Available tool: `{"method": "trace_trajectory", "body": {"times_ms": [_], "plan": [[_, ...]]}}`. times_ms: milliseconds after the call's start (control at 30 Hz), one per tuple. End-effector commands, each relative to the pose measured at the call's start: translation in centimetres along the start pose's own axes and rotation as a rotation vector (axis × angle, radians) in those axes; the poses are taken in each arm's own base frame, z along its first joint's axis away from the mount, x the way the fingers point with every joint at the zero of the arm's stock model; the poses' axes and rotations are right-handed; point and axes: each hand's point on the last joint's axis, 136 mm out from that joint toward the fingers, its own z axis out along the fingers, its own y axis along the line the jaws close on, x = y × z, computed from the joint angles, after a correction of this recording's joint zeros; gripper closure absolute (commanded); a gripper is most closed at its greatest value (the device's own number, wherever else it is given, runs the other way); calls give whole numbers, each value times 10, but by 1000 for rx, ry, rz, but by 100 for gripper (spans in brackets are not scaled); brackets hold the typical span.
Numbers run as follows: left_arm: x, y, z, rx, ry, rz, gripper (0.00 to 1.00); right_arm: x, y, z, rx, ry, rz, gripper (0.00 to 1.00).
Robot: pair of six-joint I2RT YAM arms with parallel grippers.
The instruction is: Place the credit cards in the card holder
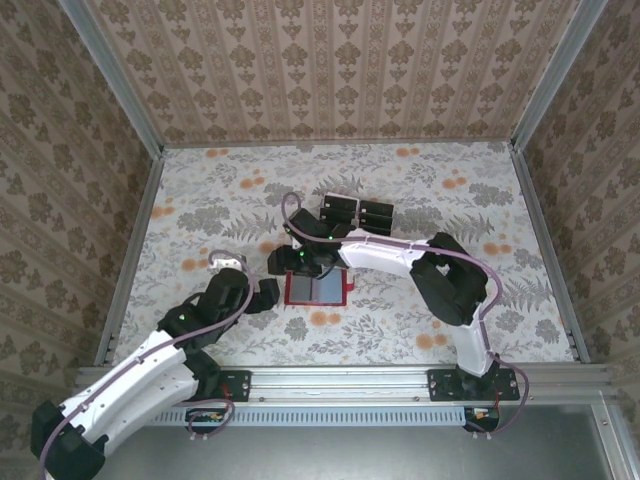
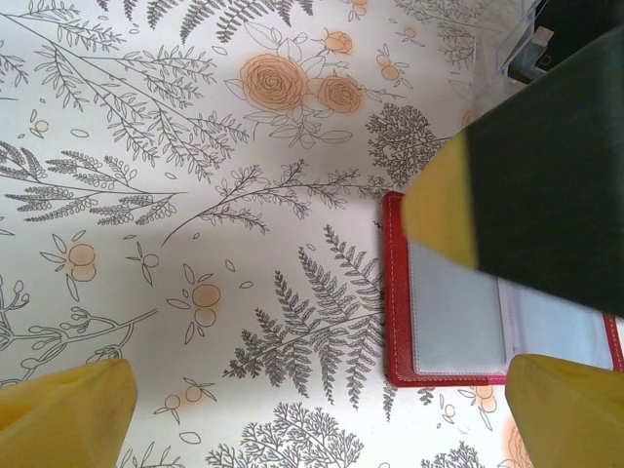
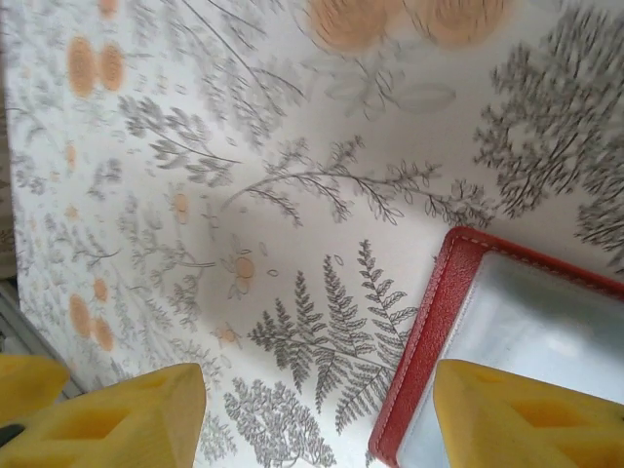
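From the top external camera, the card holder point(image 1: 318, 291) is lying open, its long axis running left to right. The left gripper point(image 1: 264, 294) is hanging just beside its left edge, and the right gripper point(image 1: 300, 264) is hovering over its far left corner, nearer to the credit cards point(image 1: 356, 212) beyond. The left wrist camera is showing the left gripper point(image 2: 317, 414) spread wide and empty, beside the card holder point(image 2: 444, 322). The right wrist camera is showing the right gripper point(image 3: 322, 419) standing partly apart with nothing between its fingers, at the card holder's point(image 3: 429, 331) red corner; no readable writing is showing.
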Motion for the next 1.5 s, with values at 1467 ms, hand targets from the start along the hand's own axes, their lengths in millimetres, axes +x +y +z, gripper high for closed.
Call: {"method": "trace_trajectory", "body": {"times_ms": [1467], "plan": [[-20, 8, 37, -91, 150, 22, 0, -42, -217, -112, 905, 282, -739, 56]]}}
